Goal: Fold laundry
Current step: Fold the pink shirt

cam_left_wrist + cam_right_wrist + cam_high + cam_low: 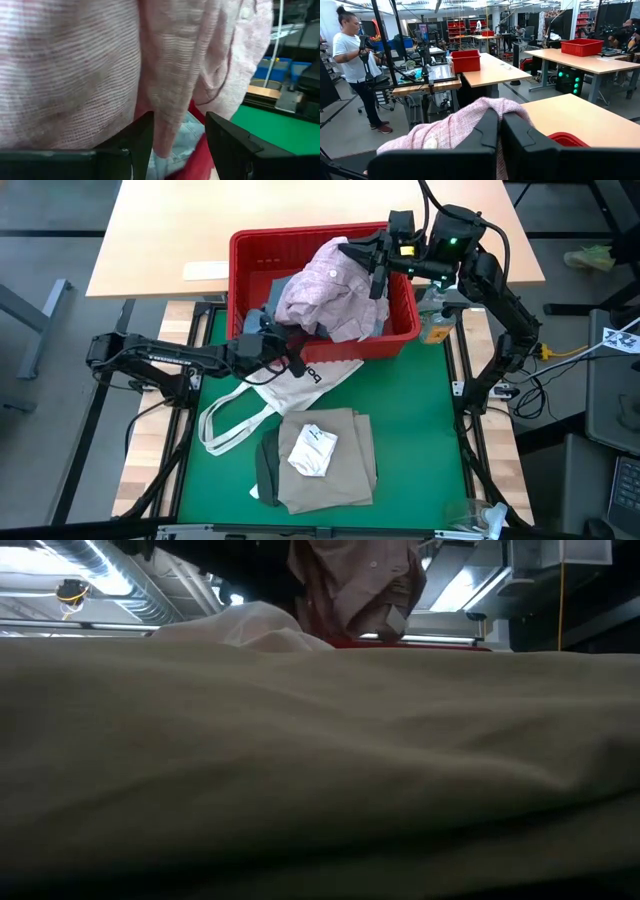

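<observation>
My left wrist camera is nearly filled by the mottled pink woven top (90, 70), hanging in loose vertical folds close to the lens. I note one fold of it dropping between the two dark fingers (230, 145) of my left hand (175, 145); the fingers stand apart on either side of that fold, and I cannot tell whether they press it. Below the fold I see a patch of light blue denim jeans (175, 155) and, just beside it, a strip of the red plastic basket (197, 112). Past the pink cloth lies the green surface of the bench (277, 130), with blue bins (285, 67) beyond it.
</observation>
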